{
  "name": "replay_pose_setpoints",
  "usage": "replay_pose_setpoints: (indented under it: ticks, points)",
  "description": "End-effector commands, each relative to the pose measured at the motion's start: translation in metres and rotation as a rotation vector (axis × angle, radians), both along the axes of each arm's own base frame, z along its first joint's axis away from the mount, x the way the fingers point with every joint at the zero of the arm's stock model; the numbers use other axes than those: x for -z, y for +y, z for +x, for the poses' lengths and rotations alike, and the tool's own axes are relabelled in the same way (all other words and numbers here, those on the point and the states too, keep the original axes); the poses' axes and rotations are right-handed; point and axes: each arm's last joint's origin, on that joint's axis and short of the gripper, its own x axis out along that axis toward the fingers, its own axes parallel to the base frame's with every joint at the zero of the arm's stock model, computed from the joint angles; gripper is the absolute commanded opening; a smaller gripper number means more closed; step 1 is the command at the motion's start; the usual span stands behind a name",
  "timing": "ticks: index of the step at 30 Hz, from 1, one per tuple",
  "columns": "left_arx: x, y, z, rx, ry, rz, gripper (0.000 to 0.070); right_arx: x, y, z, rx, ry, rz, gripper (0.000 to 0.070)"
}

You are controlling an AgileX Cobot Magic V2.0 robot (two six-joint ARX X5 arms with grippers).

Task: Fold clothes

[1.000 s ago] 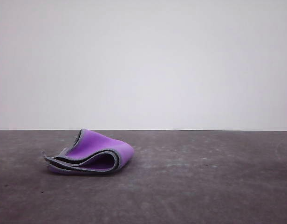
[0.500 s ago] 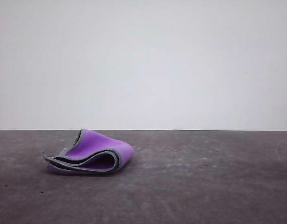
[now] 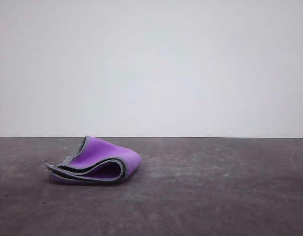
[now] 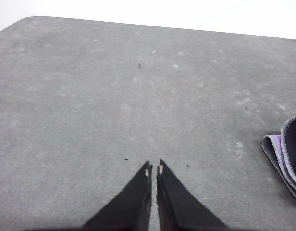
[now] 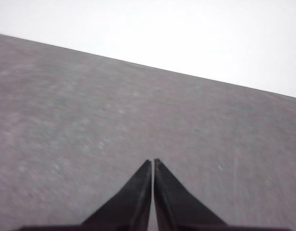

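Observation:
The clothes (image 3: 100, 160) lie loosely folded on the left part of the grey table, purple side out, dark grey lining and pale stitched edge showing along the front. A corner of the clothes (image 4: 285, 156) shows at the edge of the left wrist view, off to the side of my left gripper (image 4: 154, 168). That gripper is shut, tips together, with nothing between them. My right gripper (image 5: 153, 162) is shut too and hangs over bare table with nothing in it.
The dark grey table (image 3: 215, 191) stretches wide to the right of the cloth. Its far edge meets a plain white wall (image 3: 151, 69). A rounded table corner (image 4: 23, 21) shows in the left wrist view.

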Motion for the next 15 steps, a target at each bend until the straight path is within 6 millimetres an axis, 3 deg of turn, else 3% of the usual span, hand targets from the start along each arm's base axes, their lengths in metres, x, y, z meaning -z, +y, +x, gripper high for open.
replay_pose_setpoints:
  ticks: [1, 6, 15]
  points:
    - [0.007, 0.000, 0.001, -0.002, 0.029, 0.001, 0.0001, 0.017, -0.002, 0.000, 0.012, -0.006, -0.002, 0.0000]
    - [0.007, 0.000, 0.001, -0.002, 0.029, 0.001, 0.0001, 0.057, -0.006, -0.003, 0.027, -0.026, 0.035, 0.0000]
    - [0.007, 0.000, 0.001, -0.002, 0.029, 0.001, 0.0001, 0.098, -0.009, -0.002, 0.048, 0.008, 0.035, 0.0000]
